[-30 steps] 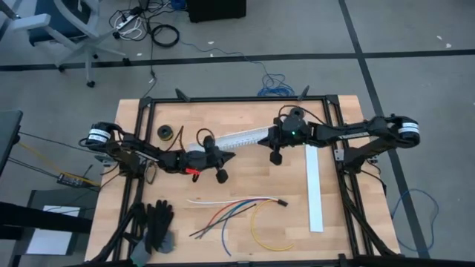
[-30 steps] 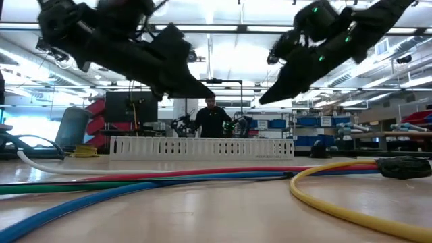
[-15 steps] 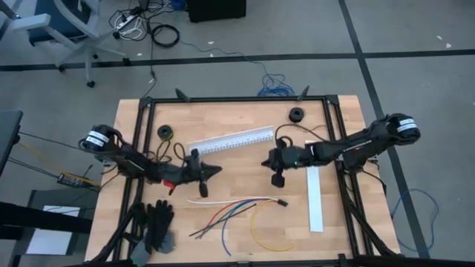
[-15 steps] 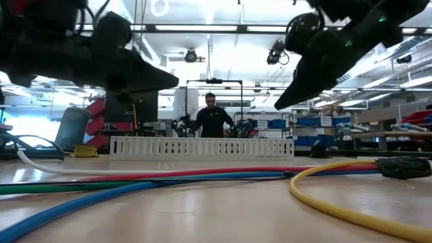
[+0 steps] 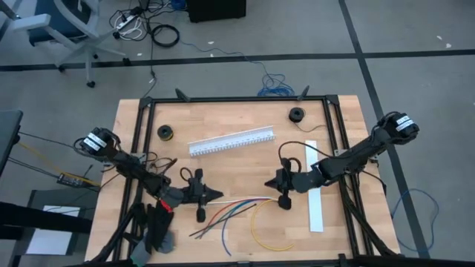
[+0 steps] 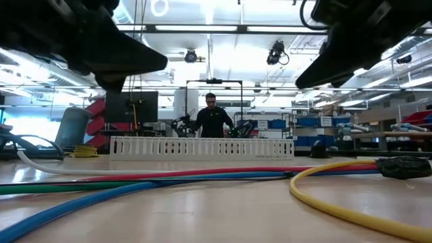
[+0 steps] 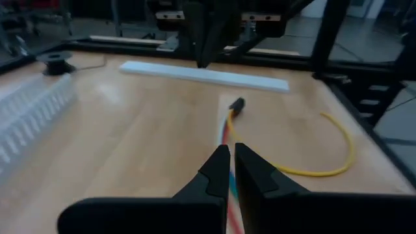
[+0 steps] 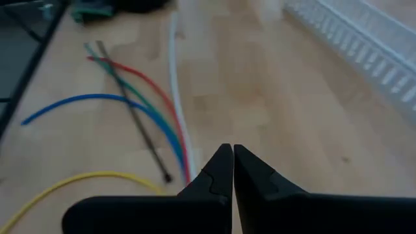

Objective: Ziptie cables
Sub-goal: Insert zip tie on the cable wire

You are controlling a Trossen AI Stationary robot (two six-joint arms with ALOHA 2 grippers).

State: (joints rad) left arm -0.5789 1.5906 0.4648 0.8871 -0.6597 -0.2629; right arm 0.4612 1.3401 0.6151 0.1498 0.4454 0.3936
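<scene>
You are working over the cables [image 5: 237, 211], which are lying fanned out near the desk's front edge — loose, not yet bunched. Your left gripper [image 5: 217, 195] and right gripper [image 5: 272, 183] are hovering at either end of them, both with fingers pressed together and holding nothing; coming down like that, you are risking shoving the wires apart rather than gathering them. Farther back, the slotted channel [image 5: 231, 140] is lying clear. The fingertips are hanging well above the desk.
</scene>
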